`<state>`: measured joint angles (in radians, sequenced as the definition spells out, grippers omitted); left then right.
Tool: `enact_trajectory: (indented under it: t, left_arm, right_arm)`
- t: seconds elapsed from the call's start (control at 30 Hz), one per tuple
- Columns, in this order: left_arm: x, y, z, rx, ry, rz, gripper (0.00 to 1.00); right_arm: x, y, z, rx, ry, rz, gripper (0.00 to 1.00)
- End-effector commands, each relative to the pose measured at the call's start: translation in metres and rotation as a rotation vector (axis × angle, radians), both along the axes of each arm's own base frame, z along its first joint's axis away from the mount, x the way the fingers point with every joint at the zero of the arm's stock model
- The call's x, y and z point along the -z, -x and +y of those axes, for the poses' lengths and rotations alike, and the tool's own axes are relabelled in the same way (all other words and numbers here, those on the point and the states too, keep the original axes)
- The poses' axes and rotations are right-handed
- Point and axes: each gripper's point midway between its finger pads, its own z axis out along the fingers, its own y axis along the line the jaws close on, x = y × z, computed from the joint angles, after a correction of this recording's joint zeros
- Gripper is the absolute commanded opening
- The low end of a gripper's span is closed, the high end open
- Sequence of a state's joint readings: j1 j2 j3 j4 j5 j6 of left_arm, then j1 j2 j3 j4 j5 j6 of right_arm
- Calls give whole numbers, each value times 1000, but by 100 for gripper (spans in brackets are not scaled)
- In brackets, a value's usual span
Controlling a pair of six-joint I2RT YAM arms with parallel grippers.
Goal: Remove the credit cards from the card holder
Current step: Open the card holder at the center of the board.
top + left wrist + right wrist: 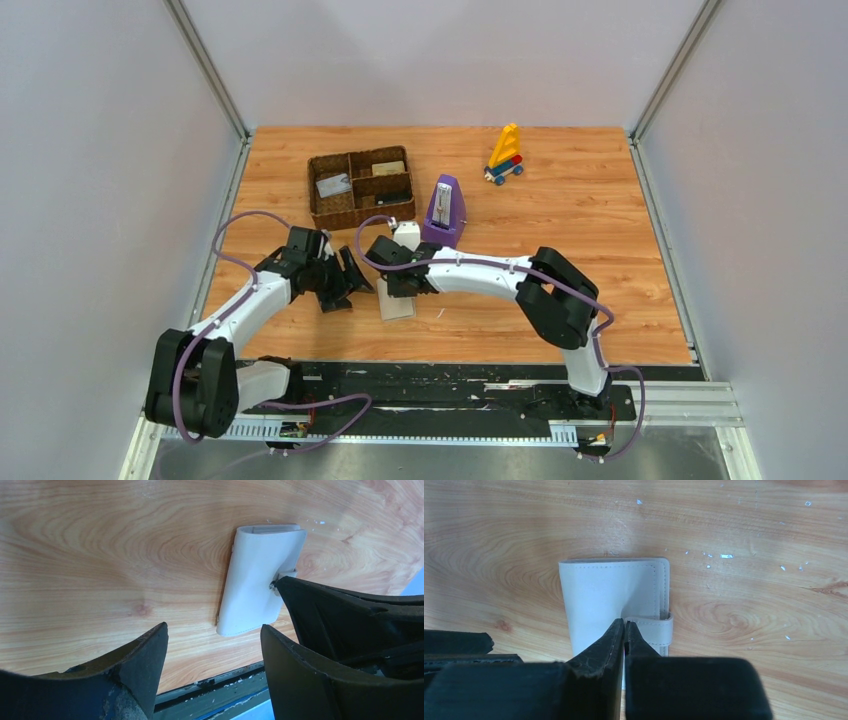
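Wood-grain table (560, 200), grey walls on three sides; places read from the top view.

- Holder (396, 304): pale, folded shut, flat on the table at 7 o'clock of centre. Its tab (659, 630) wraps over one long edge. No cards show in it.
- Right gripper (402, 280): directly over the holder. The fingers (599, 652) are pressed together and the tips touch the inner end of the tab. I cannot tell whether the tab is pinched between them.
- Left gripper (340, 285): just beside the holder at its 9 o'clock. The fingers (147, 652) are spread wide, grasping nothing and clear of the holder.
- Tray (313, 190): brown, woven, with compartments, at 11 o'clock of centre and well apart from the holder.
- Cards (388, 167): inside the tray. A tan one lies in the far right compartment, a black one in the near right and a grey one in the left.
- Metronome (443, 212): purple, upright, at 1 o'clock of the holder and at 4 o'clock of the tray.
- Block toy (505, 155): a yellow triangle on a red and blue wheeled base, at 1 o'clock of centre.
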<state>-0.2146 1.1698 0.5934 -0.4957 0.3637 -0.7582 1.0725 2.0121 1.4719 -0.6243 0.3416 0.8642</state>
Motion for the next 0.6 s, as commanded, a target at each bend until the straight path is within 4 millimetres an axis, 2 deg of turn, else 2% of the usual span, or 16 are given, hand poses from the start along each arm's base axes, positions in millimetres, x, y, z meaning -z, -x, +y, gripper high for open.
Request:
enact_trajectory:
  t: [0.0, 0.37, 0.57]
  left_arm:
    - [-2, -7, -9, 15, 55, -20, 76]
    - [-8, -6, -22, 123, 117, -55, 78]
    - [-20, -5, -30, 188, 95, -109, 82]
  right_arm:
    - [9, 7, -20, 6, 54, 15, 0]
    - [-32, 12, -19, -51, -95, -44, 0]
    - [-42, 21, -34, -50, -152, -57, 0]
